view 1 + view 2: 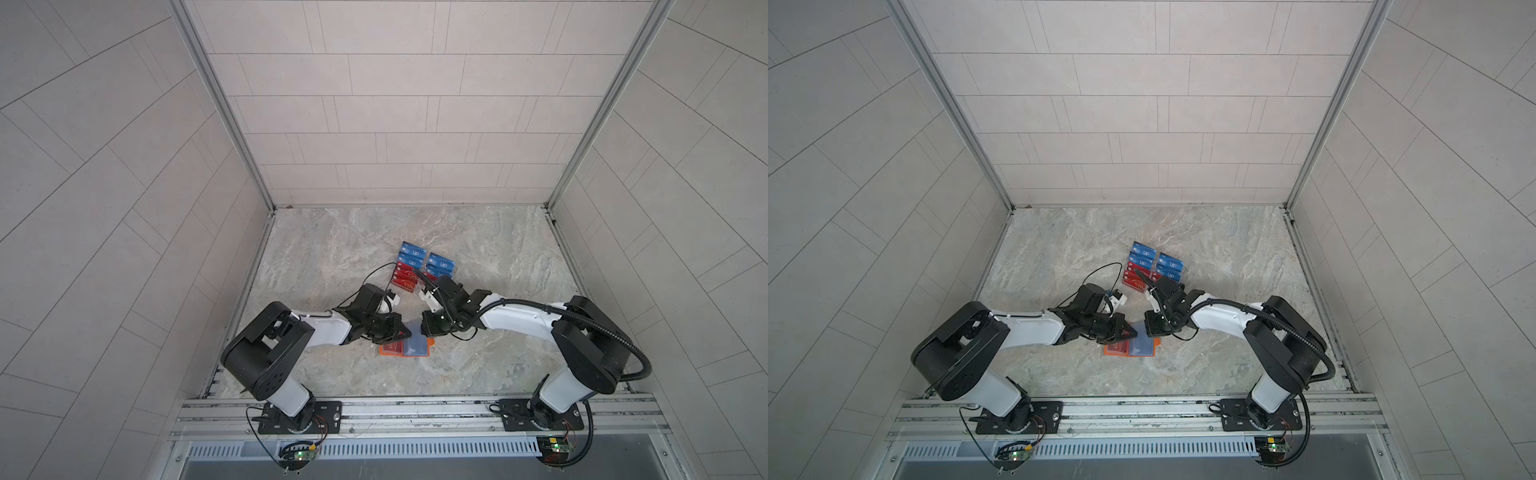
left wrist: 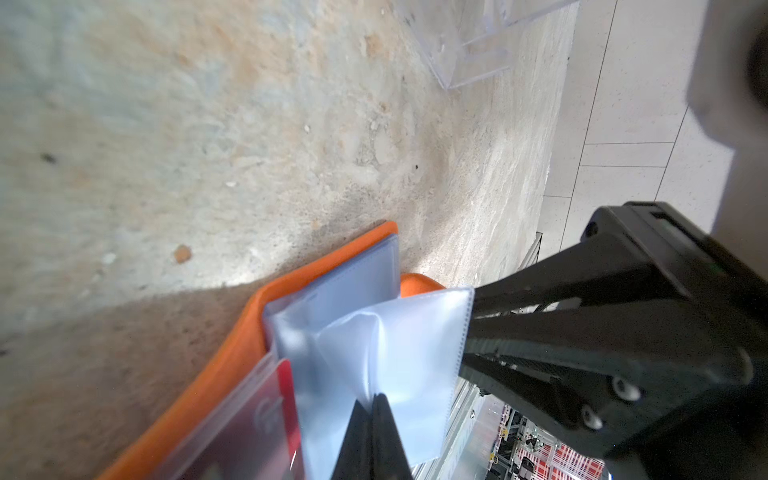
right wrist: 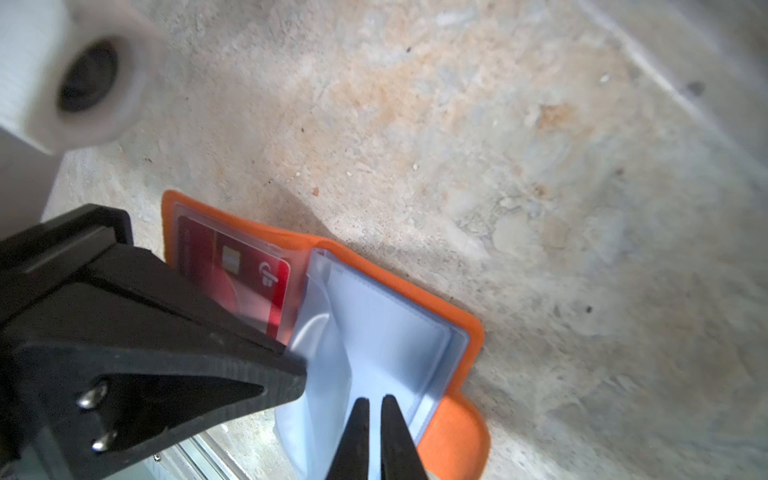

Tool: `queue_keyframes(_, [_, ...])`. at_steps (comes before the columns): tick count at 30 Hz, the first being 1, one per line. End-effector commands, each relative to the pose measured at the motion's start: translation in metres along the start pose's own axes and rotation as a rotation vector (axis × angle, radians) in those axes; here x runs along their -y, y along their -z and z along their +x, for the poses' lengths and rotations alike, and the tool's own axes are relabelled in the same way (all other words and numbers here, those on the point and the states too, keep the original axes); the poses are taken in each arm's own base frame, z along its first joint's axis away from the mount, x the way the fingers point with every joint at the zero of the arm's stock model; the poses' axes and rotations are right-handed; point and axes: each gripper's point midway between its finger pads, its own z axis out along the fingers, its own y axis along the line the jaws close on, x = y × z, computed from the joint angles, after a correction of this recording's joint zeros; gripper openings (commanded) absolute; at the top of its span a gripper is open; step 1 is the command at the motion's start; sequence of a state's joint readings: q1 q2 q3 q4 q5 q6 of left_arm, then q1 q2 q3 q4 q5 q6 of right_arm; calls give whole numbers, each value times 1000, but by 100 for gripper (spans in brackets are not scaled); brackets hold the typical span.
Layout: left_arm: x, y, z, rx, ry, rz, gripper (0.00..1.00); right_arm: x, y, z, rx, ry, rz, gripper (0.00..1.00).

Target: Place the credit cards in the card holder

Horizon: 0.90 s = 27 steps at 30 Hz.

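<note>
Where the card holder lies: the card holder [image 1: 383, 353] is spread open and flat on the marble table [image 1: 332, 249]. It sits near the front middle, between the two arms, orange cover down and plastic pages up.
Left gripper: the left gripper [image 2: 372, 401] has its jaws pressed together on the edge of a clear sleeve [image 2: 399, 332]. The sleeve is lifted off the holder's right half and buckled.
Right gripper: the right gripper [image 3: 375, 405] meets the same sleeve from the opposite side, at its perforated edge. Its fingers stand only a sliver apart. The plastic seems to run between them, though blur at the tips leaves that less than sure.
Grippers to each other: in both top views the tips nearly face one another, close together above the holder.
Card in place: one red card [image 3: 249, 274] sits inside the sleeve on the holder's left half, chip showing. In the right wrist view the left gripper hides part of it.
Credit cards: the other credit cards [image 1: 412, 252] stand in a clear tiered rack [image 2: 469, 54] farther back on the table. Blue ones fill the back rows, and red ones fill the near rows of the left column.
Rack and arm: the right arm's wrist covers the rack's near right corner.
Rack to holder: apart, with bare table between them.
</note>
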<state>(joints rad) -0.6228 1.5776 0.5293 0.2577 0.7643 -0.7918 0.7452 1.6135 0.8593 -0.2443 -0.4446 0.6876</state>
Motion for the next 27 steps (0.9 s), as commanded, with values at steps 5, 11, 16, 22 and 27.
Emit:
queue_keyframes(5, [3, 3, 2, 4, -21, 22, 7, -10, -11, 8, -35, 23, -47, 12])
queue_keyframes(11, [10, 6, -1, 25, -15, 43, 35, -15, -16, 11, -50, 23, -62, 12])
queue_keyframes(16, [18, 12, -4, 30, -17, 41, 46, -21, -13, 8, -38, 25, -83, 12])
queue_keyframes(22, [13, 30, -1, 35, -15, -61, 52, -28, -10, 7, -36, 22, -117, 12])
queue_keyframes(27, [2, 64, -9, 141, -12, -153, 55, -42, -10, 4, -33, 15, -174, 12])
